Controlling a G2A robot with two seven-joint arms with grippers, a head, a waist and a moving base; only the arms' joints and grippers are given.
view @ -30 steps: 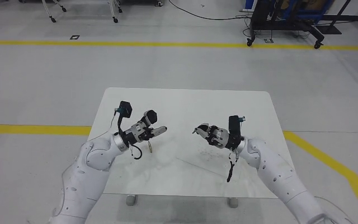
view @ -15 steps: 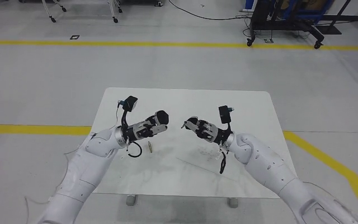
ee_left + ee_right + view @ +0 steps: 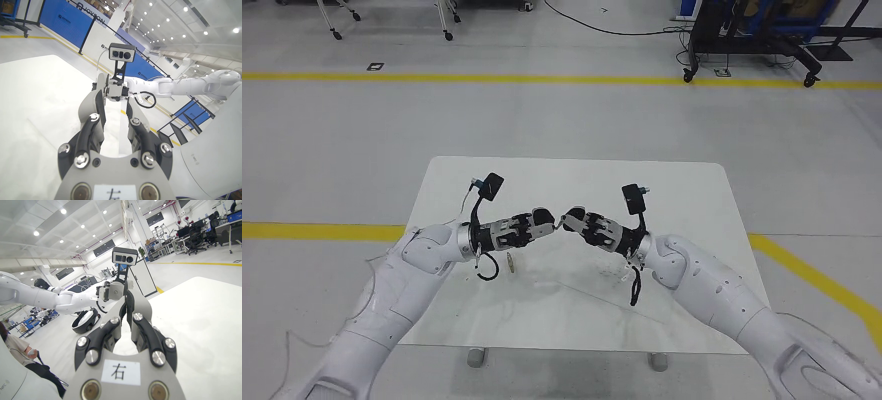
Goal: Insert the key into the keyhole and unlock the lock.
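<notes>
While left pincer is still closing, right pincer pinched closed, nose just beside the left one

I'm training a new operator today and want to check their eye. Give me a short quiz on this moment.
1. True or false: the left tool and right tool are far apart.
2. Which tool holds the thin silver piece? A left tool; B right tool.
3. Fill in: the right tool's pads are pressed ___.
Key: 1 false; 2 B; 3 together.
</notes>
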